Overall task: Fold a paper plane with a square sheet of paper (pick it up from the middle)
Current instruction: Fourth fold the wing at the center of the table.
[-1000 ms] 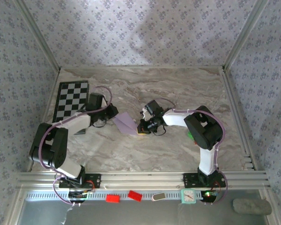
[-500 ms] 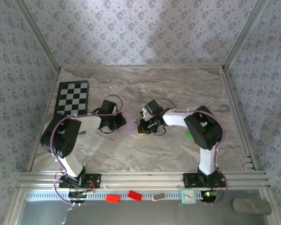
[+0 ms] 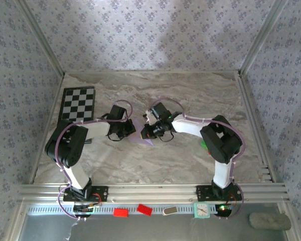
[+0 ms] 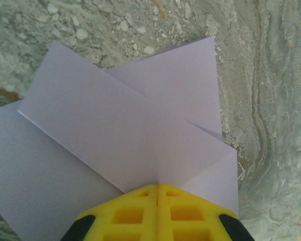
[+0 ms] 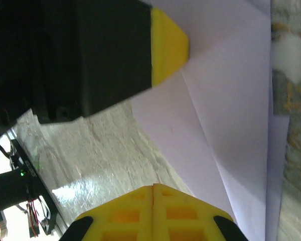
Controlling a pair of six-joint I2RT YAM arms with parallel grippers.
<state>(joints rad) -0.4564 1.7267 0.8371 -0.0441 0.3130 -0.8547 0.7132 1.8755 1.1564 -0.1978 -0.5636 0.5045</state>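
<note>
Left gripper: jaws are shut, and the yellow tips are set on the folded paper where its creases meet. Whether a layer is nipped between them cannot be told. It is judged to be placed there to pin the flaps flat.

Right gripper: jaws are shut, with nothing seen between them. The tip is brought above the sheet's edge from 3 o'clock, facing the left gripper closely. It is judged to be lifted off the sheet and moving above it.

Marble table: serves as the work surface against which the creases are pressed.

Checkered board: is laid flat toward 10 o'clock, well apart from the work and untouched.

Square sheet of paper: lies just off the table's centre toward 7 o'clock and is partly folded, with overlapping flaps and a diagonal crease seen in the wrist views. One pointed corner is left showing toward 6 o'clock. The dart shape is not yet made.

Change from a second ago: the left gripper has been carried from 9 o'clock of the sheet onto it, and its jaws have been brought fully together. The right gripper has been shifted toward 9 o'clock. More of the paper is now covered.
</note>
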